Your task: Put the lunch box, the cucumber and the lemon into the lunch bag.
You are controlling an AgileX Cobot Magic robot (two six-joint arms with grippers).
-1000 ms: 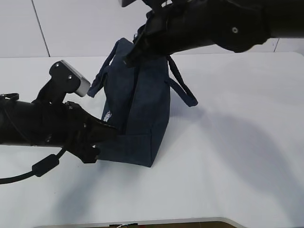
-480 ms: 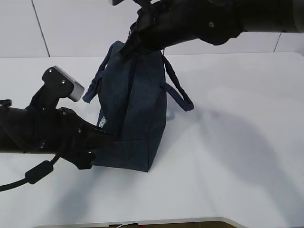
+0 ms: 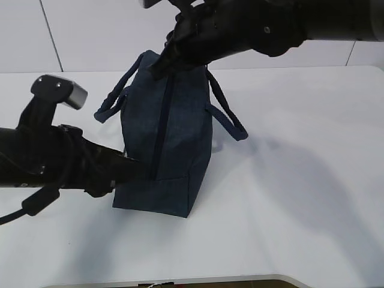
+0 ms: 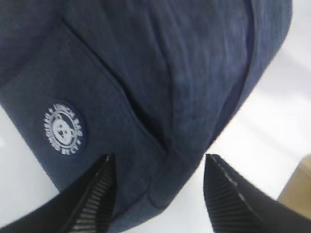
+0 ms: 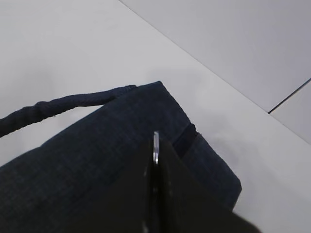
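The left gripper (image 4: 158,194) has its jaws spread apart, and the lower corner of the lunch bag (image 3: 171,138) lies between them without either finger pressing the fabric. The right gripper (image 5: 155,160) is pinched shut at the top of the lunch bag, right at the far end of the zipper line; a thin bright edge shows between its fingertips, perhaps the metal pull, though I cannot tell for sure.

The lunch bag stands upright on the white table (image 3: 300,180), its top seam looking closed along its whole length. Judging by this, the right gripper holds the top end to work or steady the zipper, while the left gripper has just let go of the near end of the lunch bag.

From the left jaws, the bag's round logo patch (image 4: 63,130) lies up and to the left, and a seam fold runs just above the gap. Both handles hang at the sides of the lunch bag. The lunch box, cucumber and lemon are not visible anywhere; presumably they are inside.
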